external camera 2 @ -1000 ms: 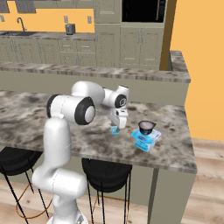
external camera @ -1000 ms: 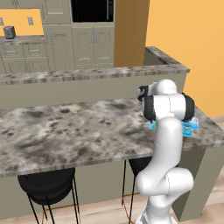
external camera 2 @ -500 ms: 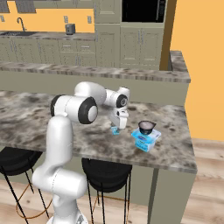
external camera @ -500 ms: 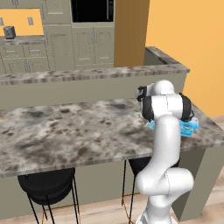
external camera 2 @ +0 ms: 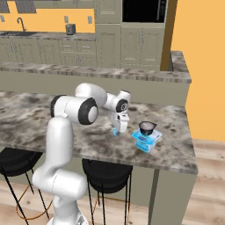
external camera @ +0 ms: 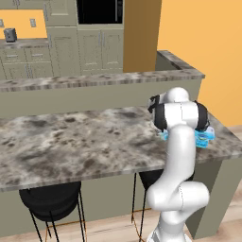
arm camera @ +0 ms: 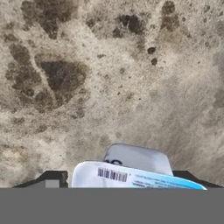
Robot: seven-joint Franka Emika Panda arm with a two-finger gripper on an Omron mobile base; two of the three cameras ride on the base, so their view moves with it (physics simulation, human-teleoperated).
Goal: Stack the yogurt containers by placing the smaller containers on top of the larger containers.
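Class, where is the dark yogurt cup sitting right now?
In the right base view, the dark yogurt cup sits on a light-blue tub on the marble counter, right of the hand.

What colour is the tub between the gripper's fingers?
Light blue with a white barcode label; the tub shows best in the hand view.

A mottled grey stone counter [external camera 2: 88,140] carries it all: a small light-blue tub [external camera 2: 115,131] sits beside a larger blue tub [external camera 2: 146,140], itself topped by a dark cup [external camera 2: 147,128].
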